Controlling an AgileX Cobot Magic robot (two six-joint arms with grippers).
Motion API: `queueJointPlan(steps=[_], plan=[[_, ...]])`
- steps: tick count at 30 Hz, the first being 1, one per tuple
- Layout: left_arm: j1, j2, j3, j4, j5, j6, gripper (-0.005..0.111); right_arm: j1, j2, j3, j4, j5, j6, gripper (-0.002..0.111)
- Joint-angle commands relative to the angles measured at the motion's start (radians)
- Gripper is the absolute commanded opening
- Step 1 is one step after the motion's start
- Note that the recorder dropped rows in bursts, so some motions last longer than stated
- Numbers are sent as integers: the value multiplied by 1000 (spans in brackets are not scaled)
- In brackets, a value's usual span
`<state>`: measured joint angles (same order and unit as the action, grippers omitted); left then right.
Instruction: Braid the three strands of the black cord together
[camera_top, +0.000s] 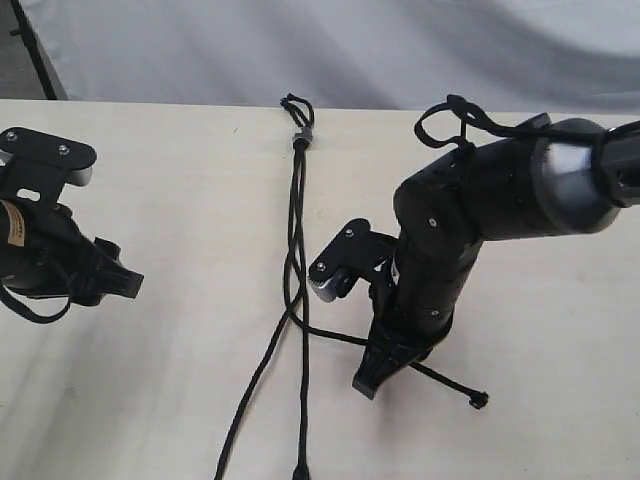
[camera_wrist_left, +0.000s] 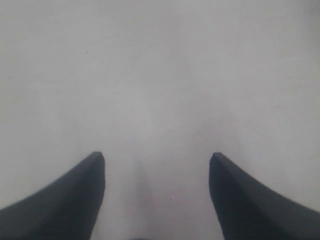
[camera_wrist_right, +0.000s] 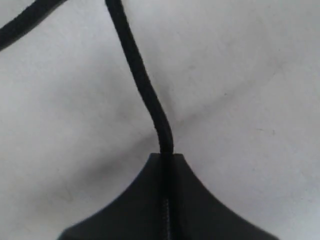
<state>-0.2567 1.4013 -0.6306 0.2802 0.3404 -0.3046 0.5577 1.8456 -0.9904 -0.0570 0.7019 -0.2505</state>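
The black cord lies on the pale table, bound at its far end by a small grey band (camera_top: 299, 133). From the band the three strands run toward the near edge. One strand (camera_top: 240, 425) slants left, one (camera_top: 303, 420) runs straight, and the third (camera_top: 335, 337) bends off to the right, ending in a knotted tip (camera_top: 480, 400). My right gripper (camera_top: 368, 385) is down at the table, shut on that third strand (camera_wrist_right: 142, 82), which comes out from between the closed fingertips (camera_wrist_right: 150, 170). Far to the left, my left gripper (camera_top: 125, 280) stands open with nothing in it, and its fingers (camera_wrist_left: 75, 200) show only bare table.
A grey cloth backdrop (camera_top: 400, 50) hangs behind the table's far edge. Glossy black cables (camera_top: 470, 118) loop over the right arm. The right wrist camera bracket (camera_top: 335, 265) juts out close beside the straight strand.
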Motion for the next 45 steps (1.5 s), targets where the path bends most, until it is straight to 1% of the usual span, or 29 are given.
queueJointPlan(steps=[1,2,3,4,5,6,7,8,10,12,13,16,18,23,29,31,34,36,41,43,45], plan=[[3,-5,7,-4,-2,-9,58,-5,-1,16,0,-41,4,27],[3,-5,7,-4,-2,-9,58,-5,-3,16,0,-43,5,50],[3,-5,7,-4,-2,-9,58,-5,-9,16,-1,-53,-6,62],[3,-5,7,-36,-2,-9,58,-5,-42,16,-23,-76,-6,84],[0,-5,7,-72,-2,5,58,-10,-71,16,-45,-94,-1,95],[-22,-5,7,-133,1,68,58,-10,-144,16,-101,-123,46,104],[-45,-5,7,-170,1,106,58,-10,-191,16,-137,-137,88,104],[-106,-5,7,-245,1,168,58,-10,-284,16,-211,-170,180,104],[-195,-5,6,-303,-16,233,58,-10,-385,16,-304,-189,283,104],[-283,-5,6,-328,-54,233,58,-10,-466,16,-397,-196,378,104],[-338,-3,2,-351,-87,223,58,-10,-506,16,-429,-196,422,104],[-437,31,-40,-366,-96,219,58,-10,-593,16,-449,-185,465,104],[-474,72,-79,-366,-59,206,58,-10,-636,24,-449,-184,474,104],[-515,242,-226,-366,66,201,58,-10,-694,86,-490,-192,487,104],[-575,378,-360,-360,144,190,58,-10,-706,136,-680,-218,657,104],[-586,419,-397,-330,175,162,58,-10,-706,138,-748,-213,728,104],[-587,471,-425,-265,219,103,58,-10,-706,138,-774,-200,756,104],[-587,489,-426,-230,221,69,58,-10,-706,138,-778,-200,759,104],[-587,524,-426,-231,215,60,57,-10,-706,138,-778,-204,759,104],[-587,534,-426,-241,222,60,52,-10,-706,138,-778,-207,759,104],[-587,538,-426,-248,224,71,39,-10,-706,138,-778,-208,763,104]])
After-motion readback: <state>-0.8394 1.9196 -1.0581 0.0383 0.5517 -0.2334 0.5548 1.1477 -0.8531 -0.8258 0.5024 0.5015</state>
